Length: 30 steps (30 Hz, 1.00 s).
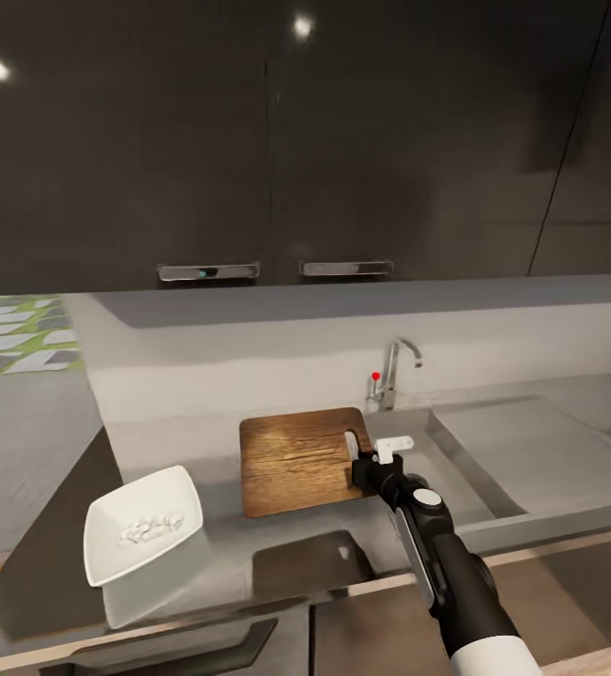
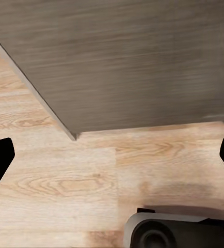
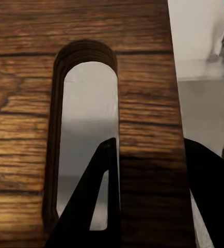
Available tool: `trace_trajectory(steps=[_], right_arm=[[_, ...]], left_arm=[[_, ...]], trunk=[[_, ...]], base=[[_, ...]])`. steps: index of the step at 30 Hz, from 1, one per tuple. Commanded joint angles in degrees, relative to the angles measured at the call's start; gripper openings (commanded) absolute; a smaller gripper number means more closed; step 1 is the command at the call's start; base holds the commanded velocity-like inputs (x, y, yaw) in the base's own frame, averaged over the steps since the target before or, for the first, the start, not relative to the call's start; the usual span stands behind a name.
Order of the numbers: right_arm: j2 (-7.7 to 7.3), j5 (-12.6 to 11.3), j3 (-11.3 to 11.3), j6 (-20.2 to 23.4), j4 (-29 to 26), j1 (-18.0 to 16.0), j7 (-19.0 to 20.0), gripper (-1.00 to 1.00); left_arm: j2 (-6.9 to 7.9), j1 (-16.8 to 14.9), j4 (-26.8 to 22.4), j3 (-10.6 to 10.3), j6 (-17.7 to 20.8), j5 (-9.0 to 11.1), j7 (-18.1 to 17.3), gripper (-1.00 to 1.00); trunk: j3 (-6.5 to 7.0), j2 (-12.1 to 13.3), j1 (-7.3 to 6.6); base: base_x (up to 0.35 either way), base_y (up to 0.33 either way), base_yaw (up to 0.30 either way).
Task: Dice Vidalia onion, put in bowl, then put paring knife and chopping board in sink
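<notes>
Head view: right end effector (image 1: 373, 462) at chopping board (image 1: 300, 460), right edge.
Right wrist view: fingers (image 3: 94, 201) straddle the strip betw. handle slot and board edge, clamped on it. Bowl (image 1: 142, 535) w/ diced onion (image 1: 151, 529) front-left on table (image 1: 206, 451); sink (image 1: 465, 469) right of board, faucet (image 1: 394, 371) behind. Left end effector (image 2: 112, 155): spread apart over wood floor (image 2: 65, 175).

So the chopping board (image 1: 300, 460) is held up over the countertop (image 1: 211, 451) about center frame, with the sink (image 1: 474, 469) right beside it on the right and the faucet (image 1: 394, 371) just behind the board's upper right corner. The bowl (image 1: 141, 535) is down at lower left, near the counter's front edge, with diced onion (image 1: 152, 528) in it. The right gripper (image 1: 366, 460) straddles the board's right edge, one finger through the handle slot.
</notes>
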Motion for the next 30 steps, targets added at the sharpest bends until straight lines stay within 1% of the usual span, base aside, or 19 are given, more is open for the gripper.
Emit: trace_trajectory(steps=[1, 12, 18, 21, 27, 28, 30], right_arm=[[0.03, 0.35, -0.08, 0.28, -0.09, -0.01, 0.45, -1.0], [-0.06, 0.32, 0.09, 0.28, 0.07, -0.01, 0.59, -1.0], [0.07, 0.25, 0.13, 0.28, 0.08, -0.01, 0.59, -1.0], [0.51, 0.26, 0.11, 0.28, 0.26, -0.01, 0.54, -1.0], [0.98, 0.42, 0.02, 0.28, 0.72, -0.01, 0.36, -1.0], [0.99, 0.49, -0.06, 0.28, 0.87, -0.01, 0.03, -1.0], [1.1, 0.54, -0.24, 0.28, 2.03, -0.01, -4.04, -1.0]], left_arm=[[0.07, 0.04, -0.11, -0.47, -0.08, 0.59, 0.17, 1.0], [0.07, 0.04, -0.11, -0.53, -0.08, 0.59, 0.17, 1.0], [0.07, 0.04, -0.11, -0.51, -0.08, 0.59, 0.17, 1.0], [0.07, 0.04, -0.11, -0.54, -0.08, 0.59, 0.17, 1.0], [0.07, 0.04, -0.1, -0.54, -0.08, 0.59, 0.17, 1.0], [0.07, 0.04, -0.09, -0.54, -0.08, 0.59, 0.17, 1.0], [0.07, 0.04, -0.09, -0.55, -0.08, 0.59, 0.17, 1.0]], trunk=[[-0.01, -0.05, 0.02], [-0.01, -0.05, 0.02], [-0.01, -0.05, 0.02], [-0.01, -0.05, 0.02], [-0.01, -0.05, 0.02], [-0.01, -0.05, 0.02], [-0.01, -0.05, 0.02]], base=[[0.0, -0.323, 0.0], [0.014, -0.321, 0.0], [0.178, -0.259, 0.0], [0.213, -0.238, 0.026], [0.188, -0.206, 0.163], [0.058, -0.063, 0.052], [0.024, -0.026, 0.022]])
